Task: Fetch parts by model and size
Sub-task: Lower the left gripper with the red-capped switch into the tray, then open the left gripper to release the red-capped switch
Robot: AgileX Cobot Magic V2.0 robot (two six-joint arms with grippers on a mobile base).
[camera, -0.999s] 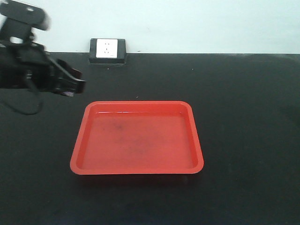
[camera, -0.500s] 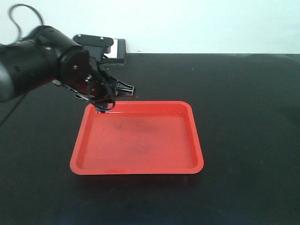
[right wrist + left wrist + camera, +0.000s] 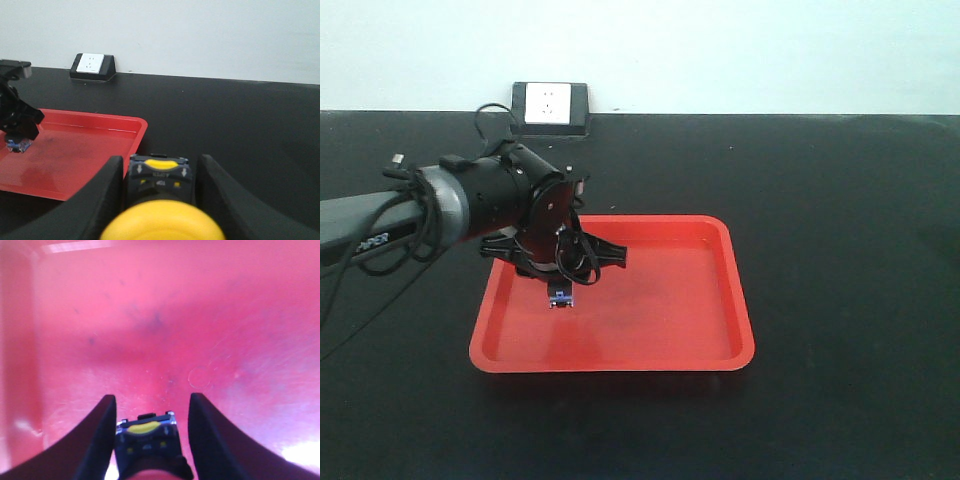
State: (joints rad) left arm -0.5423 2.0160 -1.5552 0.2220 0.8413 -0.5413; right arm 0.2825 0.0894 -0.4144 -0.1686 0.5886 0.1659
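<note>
Your left gripper [image 3: 151,399] has its fingers clamped on the red switch [image 3: 147,437], base down, low in the left part of the tray [image 3: 744,338]. I cannot tell whether it touches. Your right gripper [image 3: 160,159] pinches the yellow switch [image 3: 159,176] over the black table [image 3: 840,200]. An outlet [image 3: 550,105] sits at the white wall [image 3: 740,50].

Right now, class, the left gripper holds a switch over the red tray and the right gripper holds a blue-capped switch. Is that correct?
No. The switch in the right gripper has a yellow cap, not blue; the right wrist view shows it. The rest stands: the left gripper holds the second switch over the red tray.
</note>
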